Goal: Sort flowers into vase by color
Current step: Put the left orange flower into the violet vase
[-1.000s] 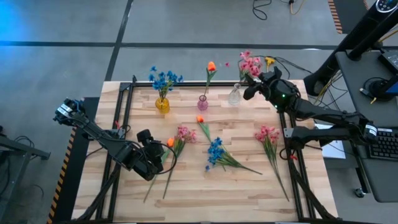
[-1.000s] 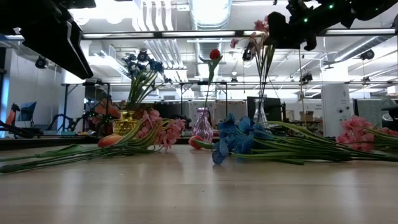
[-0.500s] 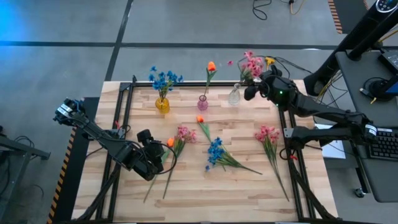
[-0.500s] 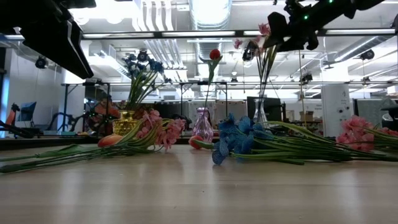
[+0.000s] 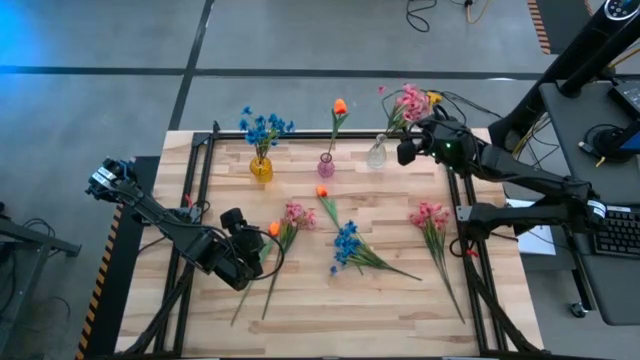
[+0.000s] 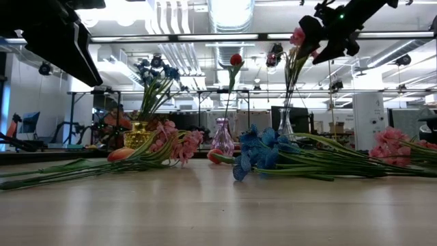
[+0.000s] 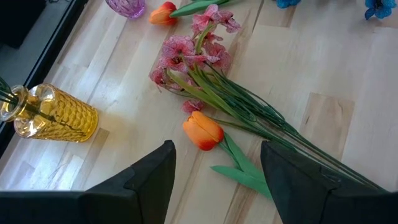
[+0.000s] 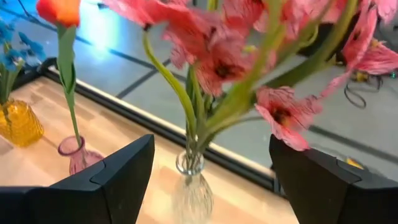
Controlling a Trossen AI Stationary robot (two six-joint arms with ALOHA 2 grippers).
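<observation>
1. A pale wooden plank surface point(image 5: 400, 300) on a black frame is set on grey flooring; a workshop with ceiling lights is seen behind.
2. At the far edge are ranged an amber ribbed glass vase point(image 5: 261, 168) with blue clustered flowers point(image 5: 265, 127), a purple glass vase point(image 5: 326, 165) with one orange tulip-like bud point(image 5: 340, 106), and a clear glass vase point(image 5: 376, 154) holding a pink blossom spray point(image 5: 408, 102).
3. The right tool point(image 5: 409, 151) is held just beside that spray, fingers apart, nothing gripped; a second ago it was narrower and against the blooms.
4. The left tool point(image 5: 243, 262), fingers apart and unchanged, hovers over a loose orange tulip point(image 7: 203, 131), which lies just ahead, its stem running away along the surface beside a pink spray point(image 7: 194, 53).
</observation>
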